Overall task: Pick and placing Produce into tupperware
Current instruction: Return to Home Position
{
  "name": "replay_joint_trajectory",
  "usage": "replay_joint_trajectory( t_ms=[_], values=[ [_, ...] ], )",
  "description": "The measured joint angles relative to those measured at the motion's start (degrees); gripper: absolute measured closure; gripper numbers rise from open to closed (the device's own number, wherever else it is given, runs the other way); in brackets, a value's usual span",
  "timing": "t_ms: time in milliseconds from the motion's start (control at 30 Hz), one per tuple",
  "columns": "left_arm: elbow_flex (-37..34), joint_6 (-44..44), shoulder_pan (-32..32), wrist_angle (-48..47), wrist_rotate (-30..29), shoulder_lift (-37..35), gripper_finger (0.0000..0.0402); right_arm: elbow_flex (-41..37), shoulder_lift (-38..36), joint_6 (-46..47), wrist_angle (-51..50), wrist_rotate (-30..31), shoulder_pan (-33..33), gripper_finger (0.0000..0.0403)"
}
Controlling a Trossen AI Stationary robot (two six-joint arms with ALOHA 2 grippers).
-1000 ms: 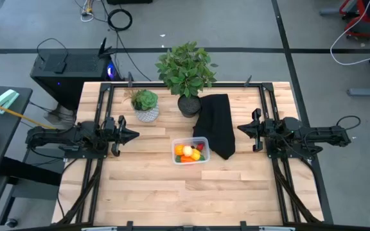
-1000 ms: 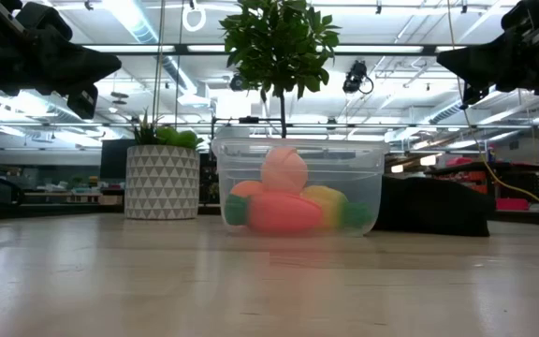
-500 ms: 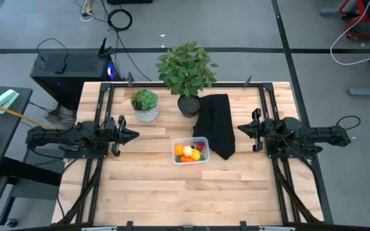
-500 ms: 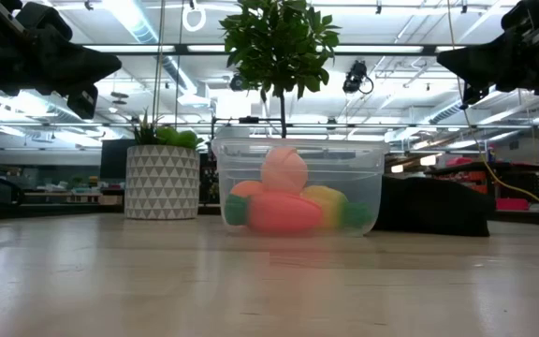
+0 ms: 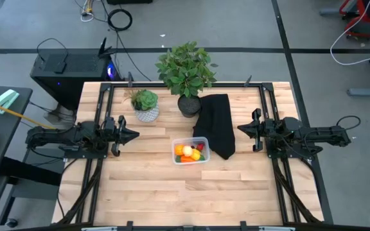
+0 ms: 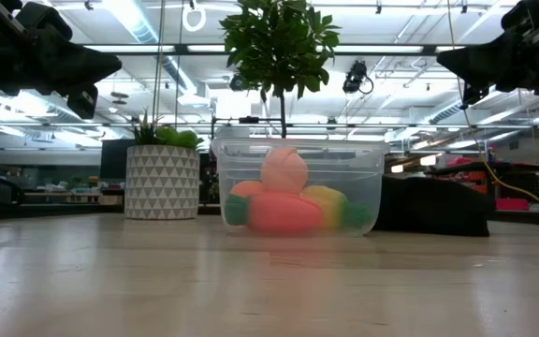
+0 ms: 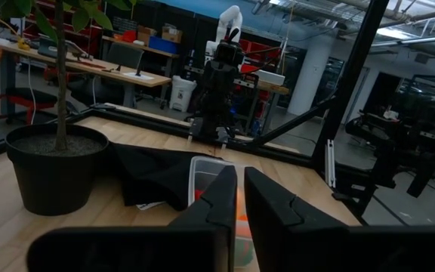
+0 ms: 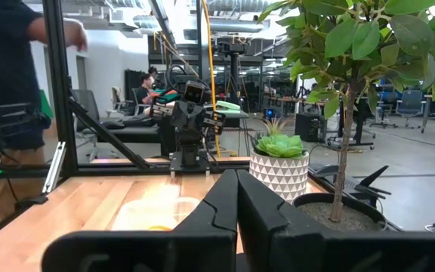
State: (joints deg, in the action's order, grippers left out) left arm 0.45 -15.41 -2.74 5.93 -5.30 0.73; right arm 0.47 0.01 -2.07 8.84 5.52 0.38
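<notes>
1. While both arms sit well apart from the work, the left gripper (image 5: pixel 132 135) by the left side of the table (image 5: pixel 146 186) and the right gripper (image 5: pixel 241 128) by the right, each has its fingers pressed together on nothing; the left wrist view shows only a thin slit between its pair
2. Between them, near the middle of the table, stands the tupperware (image 5: pixel 207 159), just beside a black cloth (image 5: pixel 217 133), and all the produce I can see lies inside it
3. From table height I make out a peach-coloured ball (image 6: pixel 284 170) riding on top of the carrot (image 6: pixel 284 212), with a yellow piece (image 6: pixel 327 200) next to them against the clear wall; from above, an orange (image 5: pixel 180 151) and a red strawberry (image 5: pixel 200 147) show too
4. My guess is that these toys are light, firm and smooth, so the round ones would roll or squirt out of a careless pinch; I would take each across its widest part, and the carrot across its thick body rather than by the green top
5. To my eye the tub is thin and light, likely to skid or flex if bumped, so any hold belongs on its rim, and gently
6. Behind it, a small plant (image 5: pixel 147 102) and a tall plant (image 5: pixel 186 70) stand near the far edge, no part of the job
</notes>
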Motion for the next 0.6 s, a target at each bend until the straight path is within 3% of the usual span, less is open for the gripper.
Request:
replay_joint_trajectory(
  t_ms=[600],
  values=[
    [0.0,0.05,0.0,0.0,0.0,0.0,0.0369,0.0,0.0,-0.01,0.0,0.0,0.02,0.0394]
  ],
)
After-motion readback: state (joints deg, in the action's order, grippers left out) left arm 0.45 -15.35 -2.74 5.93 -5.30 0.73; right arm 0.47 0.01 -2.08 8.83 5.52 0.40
